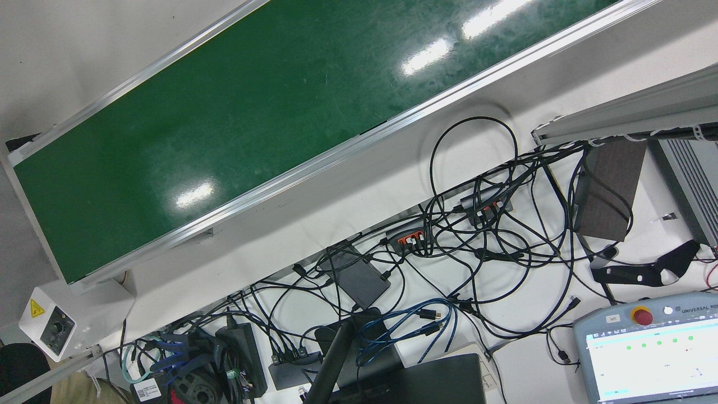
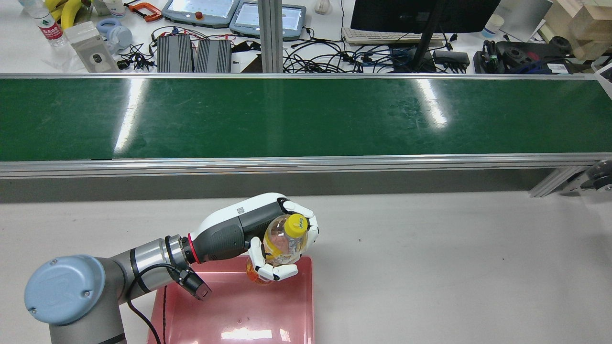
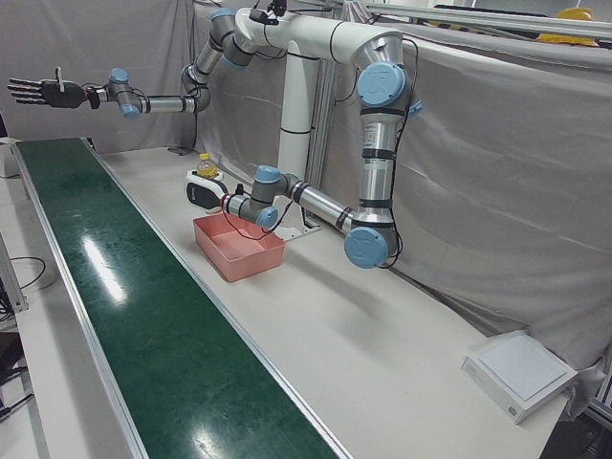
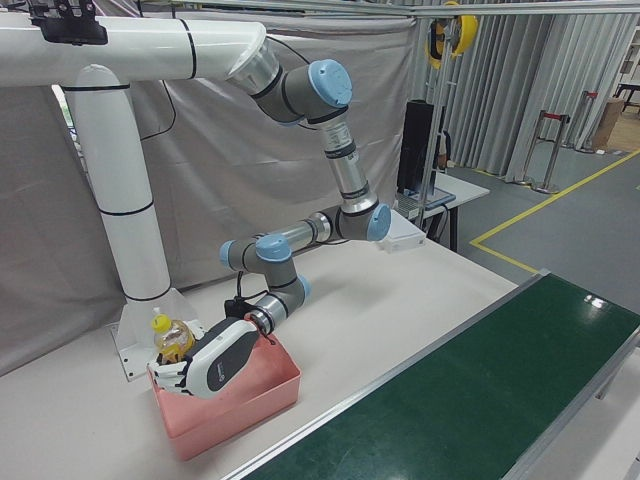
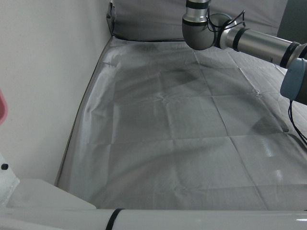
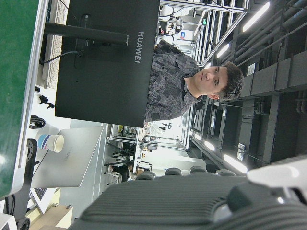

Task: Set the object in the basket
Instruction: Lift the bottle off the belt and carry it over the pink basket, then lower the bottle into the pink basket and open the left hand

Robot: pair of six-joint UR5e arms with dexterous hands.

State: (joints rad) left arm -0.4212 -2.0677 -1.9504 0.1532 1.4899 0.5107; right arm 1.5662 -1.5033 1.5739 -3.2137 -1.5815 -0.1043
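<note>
Your left hand (image 2: 267,239) has its fingers (image 2: 279,272) wrapped around a bottle (image 2: 282,241), holding it upright over the far right corner of the pink basket (image 2: 229,310). In the rear view the bottle's base sits just above or at the basket's rim; whether it touches the floor of the basket cannot be told. You are at the placing step: the bottle is carried and over the basket, not yet let go. The next move calls for lowering it well inside the walls, a little toward the basket's middle, then spreading the fingers so it does not tip over the near edge.

The bottle is clear plastic with orange-yellow liquid and a yellow cap (image 2: 295,222).

Your right hand (image 3: 38,92) is raised far off past the end of the green belt (image 2: 306,119), fingers spread and holding nothing.
</note>
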